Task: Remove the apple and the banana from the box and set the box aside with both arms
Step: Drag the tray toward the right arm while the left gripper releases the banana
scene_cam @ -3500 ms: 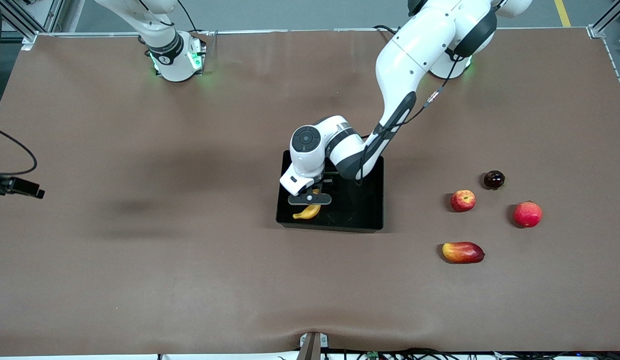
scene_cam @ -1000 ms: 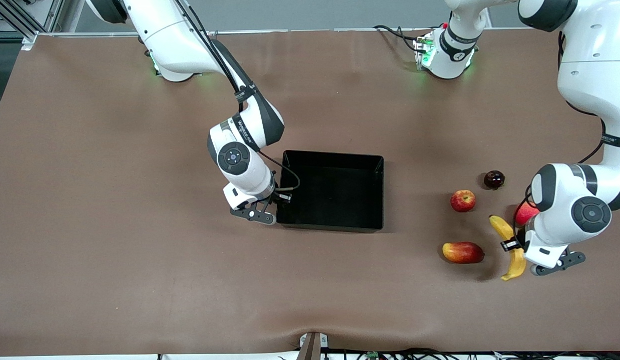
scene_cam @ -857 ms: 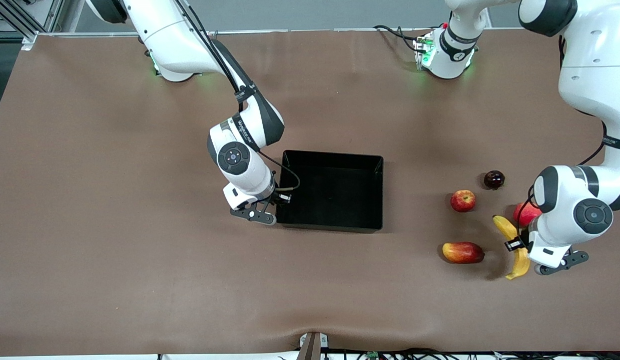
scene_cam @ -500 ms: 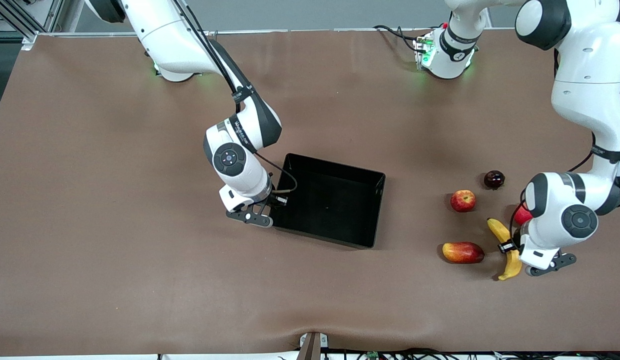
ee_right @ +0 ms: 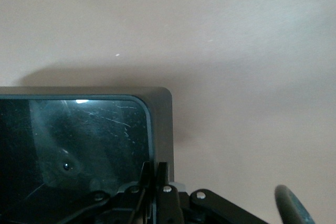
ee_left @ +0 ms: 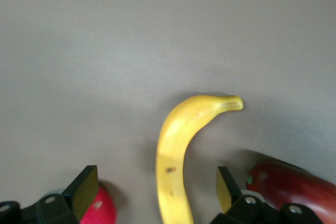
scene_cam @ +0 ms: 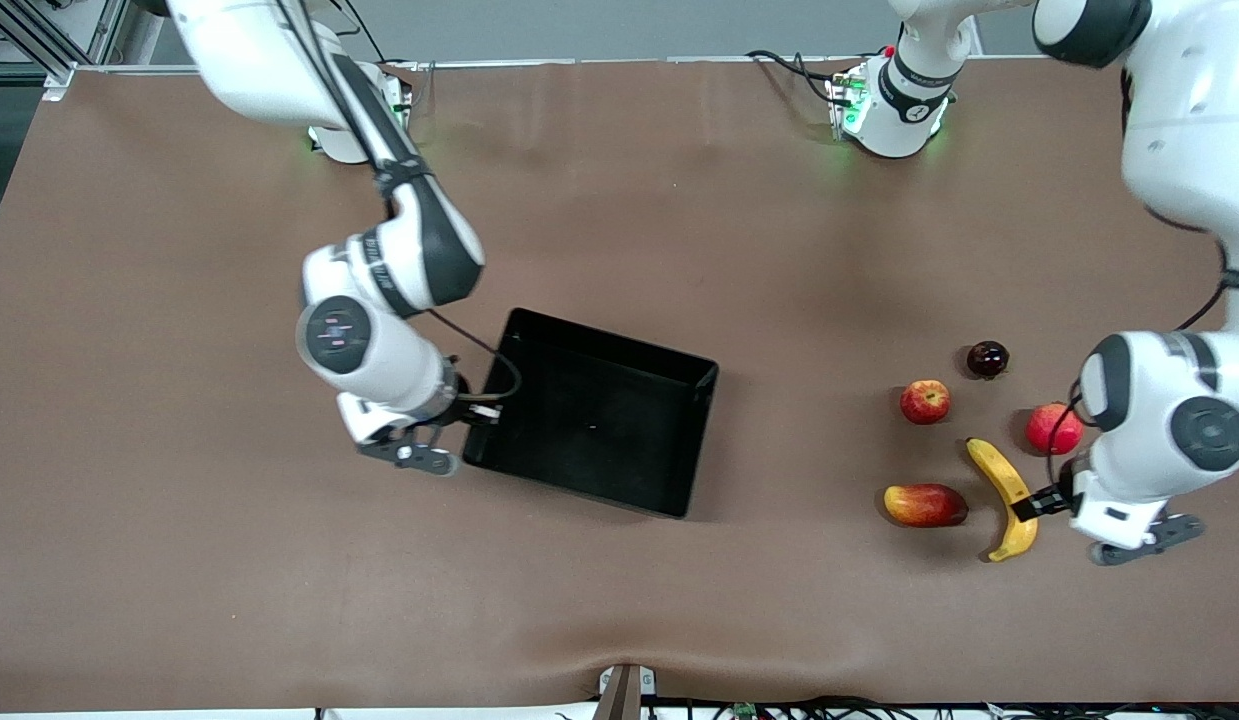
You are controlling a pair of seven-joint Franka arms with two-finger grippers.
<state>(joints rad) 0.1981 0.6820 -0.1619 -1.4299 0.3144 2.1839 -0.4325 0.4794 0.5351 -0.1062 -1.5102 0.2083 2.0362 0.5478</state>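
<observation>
The black tray (scene_cam: pixel 616 346) lies empty and turned askew mid-table. My right gripper (scene_cam: pixel 474 415) is shut on the tray's wall at the corner toward the right arm's end; in the right wrist view the gripper (ee_right: pixel 156 177) pinches that wall (ee_right: pixel 160 124). The yellow banana (scene_cam: pixel 1000 495) lies on the table beside the mango. My left gripper (scene_cam: pixel 1037 503) is open just above it; in the left wrist view the banana (ee_left: pixel 181 150) lies between the spread fingers (ee_left: pixel 84 192) of the gripper (ee_left: pixel 155 198), untouched. The small streaked apple (scene_cam: pixel 925 401) sits on the table, farther from the camera than the mango.
An oblong red-and-yellow mango (scene_cam: pixel 925 505) lies beside the banana. A larger red round fruit (scene_cam: pixel 1052 428) sits close by the left wrist. A small dark round fruit (scene_cam: pixel 987 358) lies beyond the apple toward the bases.
The right gripper has dragged the tray toward the right arm's end and turned it. The left gripper has let go of the banana, which now lies on the table.
</observation>
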